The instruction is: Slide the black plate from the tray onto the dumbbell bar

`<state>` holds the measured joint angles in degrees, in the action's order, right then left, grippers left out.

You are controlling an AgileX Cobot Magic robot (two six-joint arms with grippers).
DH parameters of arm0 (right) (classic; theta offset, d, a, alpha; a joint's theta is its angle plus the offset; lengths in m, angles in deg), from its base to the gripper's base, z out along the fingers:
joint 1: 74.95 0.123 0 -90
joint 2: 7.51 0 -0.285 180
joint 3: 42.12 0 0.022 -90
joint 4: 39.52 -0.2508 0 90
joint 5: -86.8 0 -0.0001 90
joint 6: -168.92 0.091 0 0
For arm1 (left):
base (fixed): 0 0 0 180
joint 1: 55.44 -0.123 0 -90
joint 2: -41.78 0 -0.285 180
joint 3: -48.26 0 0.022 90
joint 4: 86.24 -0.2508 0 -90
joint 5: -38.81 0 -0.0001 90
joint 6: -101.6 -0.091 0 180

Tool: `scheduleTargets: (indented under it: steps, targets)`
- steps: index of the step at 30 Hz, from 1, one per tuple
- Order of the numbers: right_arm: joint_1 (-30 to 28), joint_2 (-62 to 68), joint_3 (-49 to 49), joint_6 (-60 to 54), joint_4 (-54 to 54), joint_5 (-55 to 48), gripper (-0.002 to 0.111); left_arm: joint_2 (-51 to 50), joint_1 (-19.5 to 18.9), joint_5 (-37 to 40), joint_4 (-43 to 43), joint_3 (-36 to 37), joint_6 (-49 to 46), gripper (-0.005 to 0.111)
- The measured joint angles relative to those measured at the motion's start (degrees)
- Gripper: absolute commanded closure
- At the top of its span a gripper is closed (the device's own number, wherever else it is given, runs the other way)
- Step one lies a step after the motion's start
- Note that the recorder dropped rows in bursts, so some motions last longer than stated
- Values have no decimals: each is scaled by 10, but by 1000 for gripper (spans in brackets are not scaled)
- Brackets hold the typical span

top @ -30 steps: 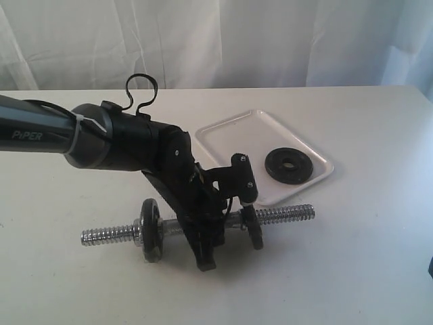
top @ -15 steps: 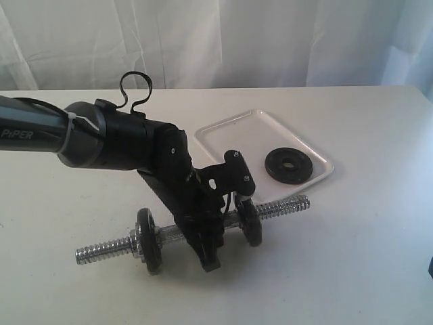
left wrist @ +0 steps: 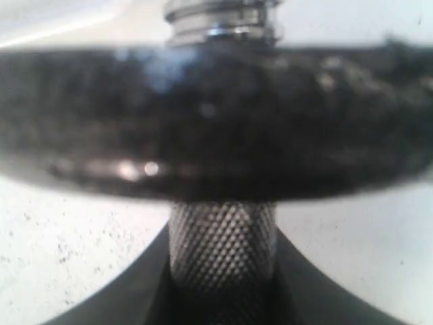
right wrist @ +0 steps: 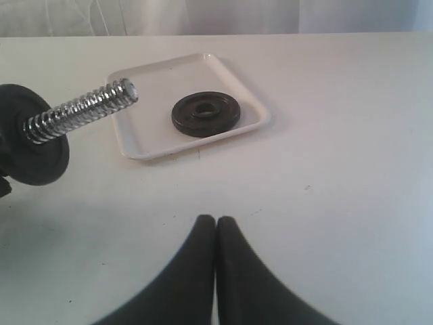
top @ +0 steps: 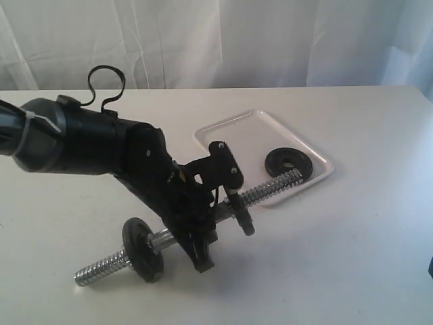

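The black plate (top: 289, 164) (right wrist: 205, 114) lies flat in the white tray (top: 230, 132) (right wrist: 155, 78), near its right corner. My left gripper (top: 197, 233) (left wrist: 222, 233) is shut on the knurled middle of the dumbbell bar (top: 267, 187) (left wrist: 222, 250). The bar is tilted, and its threaded right end (right wrist: 81, 110) is raised and points at the tray. One black disc (top: 142, 249) sits on the low end of the bar and another (top: 242, 215) (left wrist: 216, 122) on the raised end. My right gripper (right wrist: 216, 220) hovers shut over bare table with nothing between its fingers; the exterior view does not show it.
The white table (top: 352, 257) stretches wide to the right and in front of the tray. A white curtain (top: 270, 40) hangs behind the table's back edge. The left arm's black body (top: 81, 145) reaches in from the left above the table.
The left arm has turned and pulled leftward with the bar. The bar went from level to tilted, its right end rising toward the tray and its left end dropping. The right gripper stays shut.
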<state>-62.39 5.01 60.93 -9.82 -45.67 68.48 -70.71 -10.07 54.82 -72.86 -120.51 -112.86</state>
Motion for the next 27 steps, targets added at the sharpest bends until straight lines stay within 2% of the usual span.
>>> scheduleTargets:
  steps: [7, 27]
  targets:
    - [0, 0, 0, 0, 0, 0, 108, 59, 0, -21, 3, 77, 41, 107]
    - [0, 0, 0, 0, 0, 0, 108, 175, 0, -71, 5, 207, 83, 107]
